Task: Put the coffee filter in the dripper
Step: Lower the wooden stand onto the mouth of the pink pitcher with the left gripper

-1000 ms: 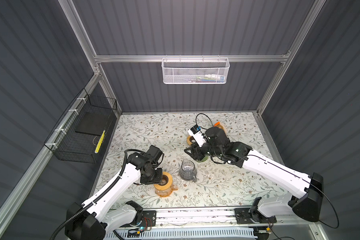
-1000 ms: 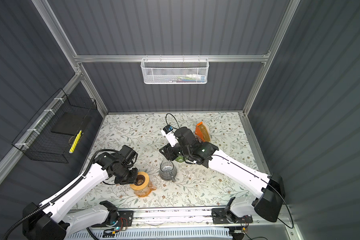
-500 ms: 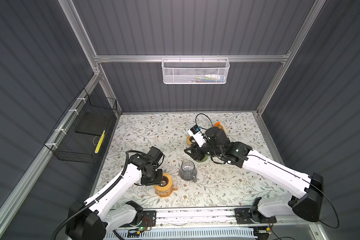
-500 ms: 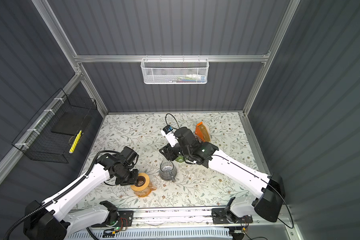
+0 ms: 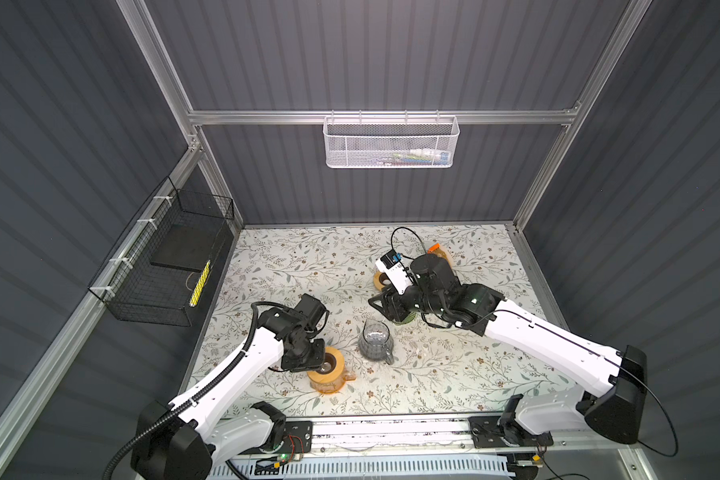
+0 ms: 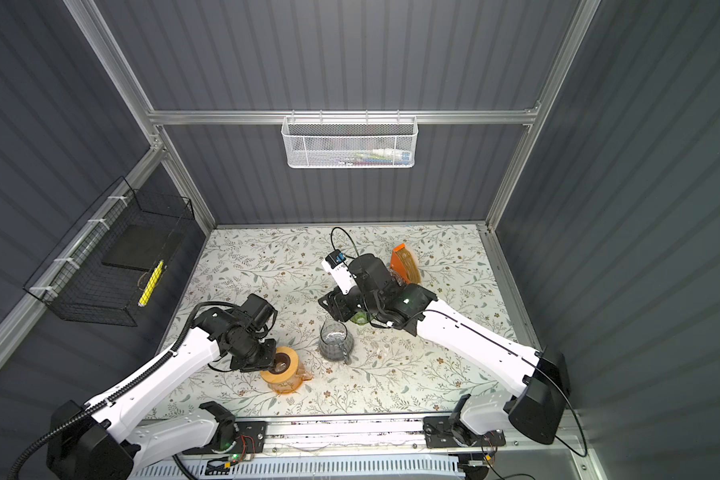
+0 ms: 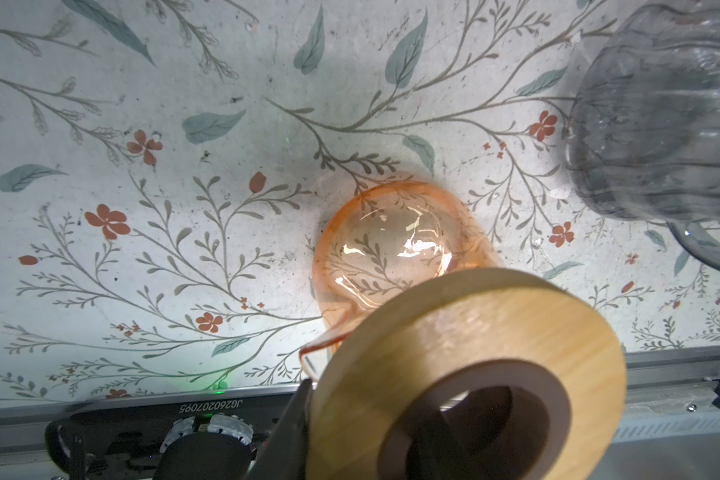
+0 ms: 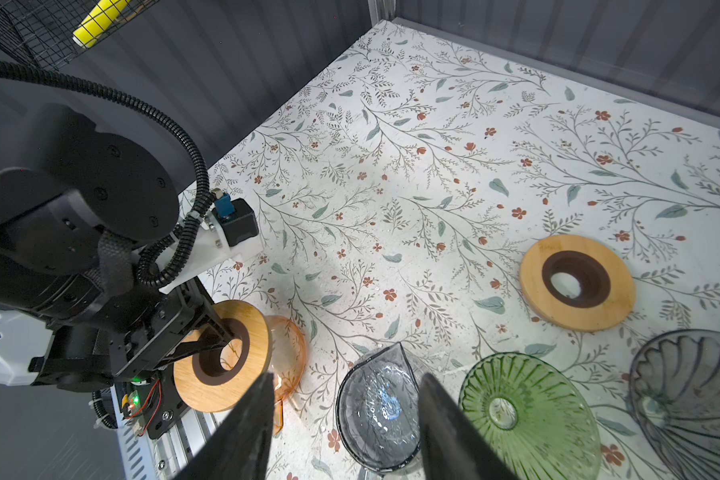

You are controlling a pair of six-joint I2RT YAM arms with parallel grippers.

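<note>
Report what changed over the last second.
Nothing has visibly moved, and nothing was taken hold of or let go. The left end effector stays clamped on the wooden ring, which is tilted over the orange glass vessel. The right end effector stays open near the grey glass jug.

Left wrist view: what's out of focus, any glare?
Left wrist view: wooden ring soft, too near the lens; grey glass jug blurred in the corner; specular glare on the orange glass server. Right wrist view: near fingers blurred, table beyond sharp.
</note>
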